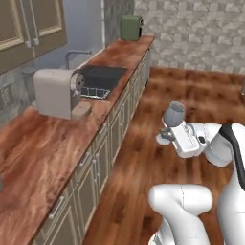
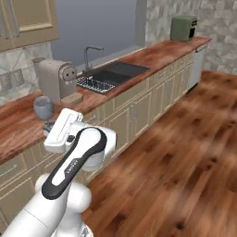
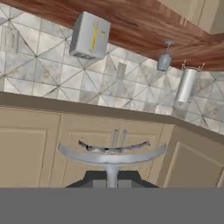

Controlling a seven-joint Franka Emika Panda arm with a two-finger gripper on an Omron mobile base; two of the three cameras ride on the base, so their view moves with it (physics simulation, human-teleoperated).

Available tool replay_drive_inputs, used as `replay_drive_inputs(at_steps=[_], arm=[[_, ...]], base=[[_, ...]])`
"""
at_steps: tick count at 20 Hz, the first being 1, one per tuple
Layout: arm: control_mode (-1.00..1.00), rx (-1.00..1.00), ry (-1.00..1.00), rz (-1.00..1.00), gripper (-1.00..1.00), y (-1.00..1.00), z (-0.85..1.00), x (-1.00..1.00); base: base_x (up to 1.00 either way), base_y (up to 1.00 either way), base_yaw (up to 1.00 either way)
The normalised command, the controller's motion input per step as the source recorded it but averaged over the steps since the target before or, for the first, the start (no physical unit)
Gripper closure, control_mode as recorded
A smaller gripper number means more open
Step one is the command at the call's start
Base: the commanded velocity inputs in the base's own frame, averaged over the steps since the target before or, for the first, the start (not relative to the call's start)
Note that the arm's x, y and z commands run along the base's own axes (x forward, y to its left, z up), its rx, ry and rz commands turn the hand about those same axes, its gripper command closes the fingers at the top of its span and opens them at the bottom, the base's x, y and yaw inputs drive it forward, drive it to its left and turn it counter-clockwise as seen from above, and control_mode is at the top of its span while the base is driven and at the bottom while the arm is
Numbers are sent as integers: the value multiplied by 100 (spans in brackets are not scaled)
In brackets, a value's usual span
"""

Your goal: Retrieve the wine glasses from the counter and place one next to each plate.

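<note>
While the claw [image 1: 166,135] is clamped shut on the stem of a wine glass [image 1: 173,113], the glass stands upright in the air over the wood floor [image 1: 191,95], clear of the bench [image 1: 43,158]. In the hand view, a second wine glass [image 3: 164,59] rests on the bench beside a paper-towel holder [image 3: 187,84] and a grey toaster [image 3: 89,36].

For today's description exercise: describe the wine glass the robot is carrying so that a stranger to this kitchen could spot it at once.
Find the long reddish-brown counter with the sink. Beside it, over the wooden floor, the white arm's gripper is shut on the stem of a small grey translucent wine glass. Unlike the beige coffee machine and green toaster, it stands off the counter, held upright.
</note>
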Motion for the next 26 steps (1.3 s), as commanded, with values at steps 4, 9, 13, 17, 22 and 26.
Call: replay_drive_inputs(at_steps=[4,9,13,17,22,26], arm=[[100,0,0,0,100,0,0,0],[100,0,0,0,100,0,0,0],[100,0,0,0,100,0,0,0],[100,0,0,0,100,0,0,0],[100,0,0,0,100,0,0,0],[100,0,0,0,100,0,0,0]], base=[[0,0,-98],[14,-75,-66],[33,-100,-45],[85,-100,-9],[97,-100,0],[82,-100,0]])
